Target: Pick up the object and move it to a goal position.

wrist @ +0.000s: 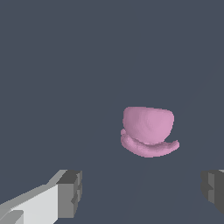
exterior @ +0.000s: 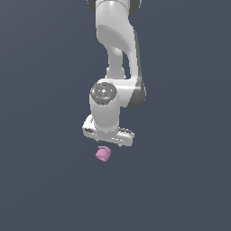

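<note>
We've got the arm [exterior: 118, 54] hanging down over a plain dark floor [exterior: 40, 180], w/ the gripper [exterior: 108, 143] just above the pink cup [exterior: 103, 154]. In the exterior view the cup sits at about 6 o'clock from the gripper body, close under it but apart, not touching as far as we can tell.

Wrist view: gripper [wrist: 142, 192] is spread wide, one grey fingertip [wrist: 70, 192] at roughly 8 o'clock of the cup [wrist: 148, 130] and the other at roughly 4 o'clock. Nothing between the pads; the cup lies beyond the tips and a bit off centre toward the second finger. So we're in the approach, grasp not yet made.

Handling, our guess: small vs. the gripper, prob. light, looks rigid, smooth, so it could squirt out if pinched on a curve. Shape = rounded stubby body w/ a flared rim [wrist: 151, 148] on one side; it seems to lie tilted, rim low.

Where to hold: we'd close on the body across its widest part, above the rim, not on the thin rim itself, which may tip it. Centre the fingers on it first, then drop low enough that the pads cover the body. Goal spot isn't visible in either view.
</note>
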`<action>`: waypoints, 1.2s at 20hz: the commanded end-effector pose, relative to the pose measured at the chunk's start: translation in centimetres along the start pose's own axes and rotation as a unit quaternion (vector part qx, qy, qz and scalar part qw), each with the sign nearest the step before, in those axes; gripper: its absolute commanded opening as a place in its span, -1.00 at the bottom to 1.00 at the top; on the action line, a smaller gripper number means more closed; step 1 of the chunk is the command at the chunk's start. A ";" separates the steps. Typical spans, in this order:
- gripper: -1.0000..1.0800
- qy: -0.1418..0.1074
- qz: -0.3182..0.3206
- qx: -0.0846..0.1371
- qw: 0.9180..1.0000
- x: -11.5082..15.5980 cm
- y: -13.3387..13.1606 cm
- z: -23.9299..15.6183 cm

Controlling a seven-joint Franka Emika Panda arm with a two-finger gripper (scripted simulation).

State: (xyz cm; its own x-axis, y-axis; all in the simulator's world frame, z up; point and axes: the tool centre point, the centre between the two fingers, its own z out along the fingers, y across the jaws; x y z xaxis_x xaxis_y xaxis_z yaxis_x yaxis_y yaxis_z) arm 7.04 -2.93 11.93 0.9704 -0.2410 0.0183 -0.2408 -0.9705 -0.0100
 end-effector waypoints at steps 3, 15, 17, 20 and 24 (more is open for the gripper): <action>0.92 -0.005 0.033 -0.003 0.999 1.3 1.5 1.7; 0.92 -0.009 0.053 -0.005 0.999 1.9 2.5 3.3; 0.92 -0.009 0.053 -0.005 0.999 1.9 2.5 3.9; 0.92 -0.009 0.054 -0.005 0.998 1.8 2.5 5.5; 0.92 -0.009 0.055 -0.006 0.998 1.8 2.6 7.5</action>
State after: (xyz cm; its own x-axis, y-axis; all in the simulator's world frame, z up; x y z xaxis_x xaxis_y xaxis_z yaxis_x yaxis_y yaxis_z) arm 8.28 -5.82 5.11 0.9386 -0.3450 -0.0008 -0.3450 -0.9386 0.0002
